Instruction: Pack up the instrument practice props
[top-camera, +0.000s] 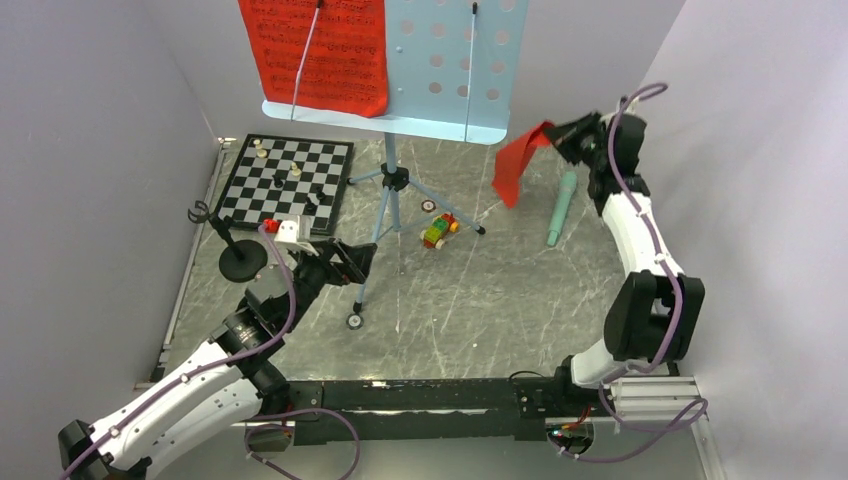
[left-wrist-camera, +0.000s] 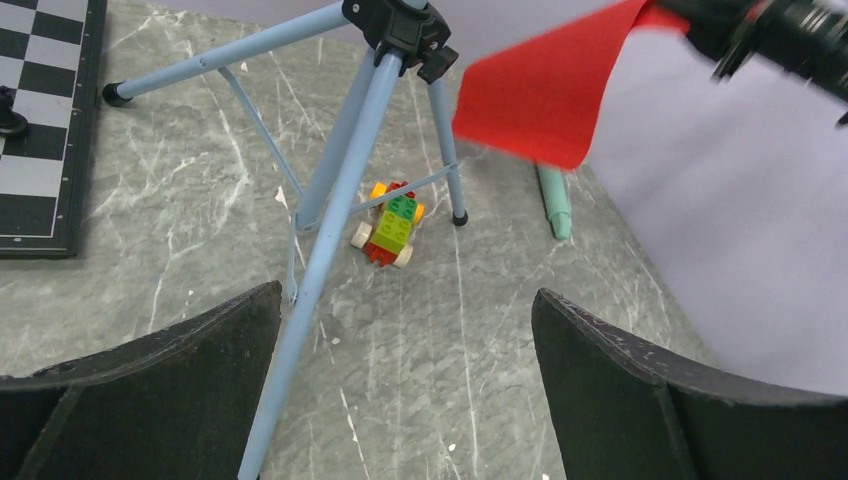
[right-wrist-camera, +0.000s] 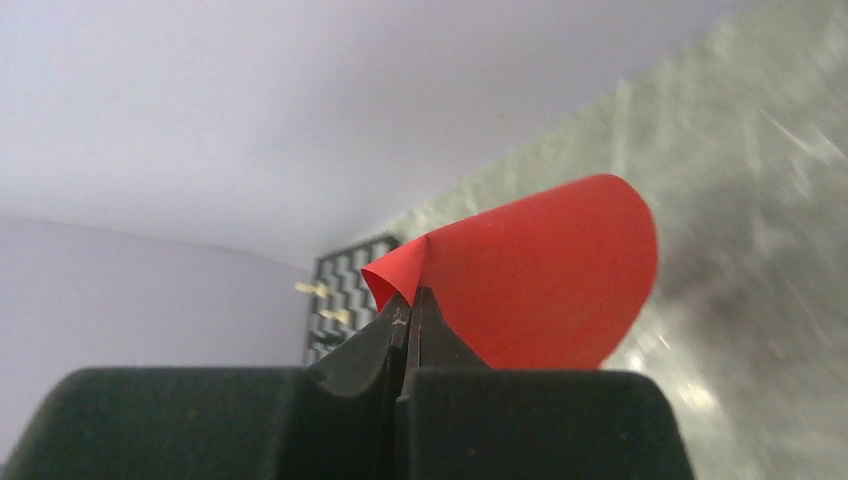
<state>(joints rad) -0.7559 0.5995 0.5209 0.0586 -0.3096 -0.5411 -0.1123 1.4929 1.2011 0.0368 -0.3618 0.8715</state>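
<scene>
The light blue music stand (top-camera: 450, 70) stands on its tripod (top-camera: 390, 200) at the back. One red sheet-music page (top-camera: 320, 55) rests on its desk. My right gripper (top-camera: 562, 133) is shut on a second red page (top-camera: 520, 162), held in the air at the back right; the page curls over the shut jaws in the right wrist view (right-wrist-camera: 540, 280). The mint-green microphone (top-camera: 560, 208) lies on the table below it. The black mic stand (top-camera: 240, 262) stands at the left. My left gripper (top-camera: 352, 262) is open and empty by a tripod leg (left-wrist-camera: 320, 250).
A chessboard (top-camera: 288, 182) with several pieces lies at the back left. A small multicoloured block toy (top-camera: 440, 230) sits under the tripod, also in the left wrist view (left-wrist-camera: 392, 225). A loose small wheel (top-camera: 354, 320) lies near the front. Grey walls close in the left, back and right.
</scene>
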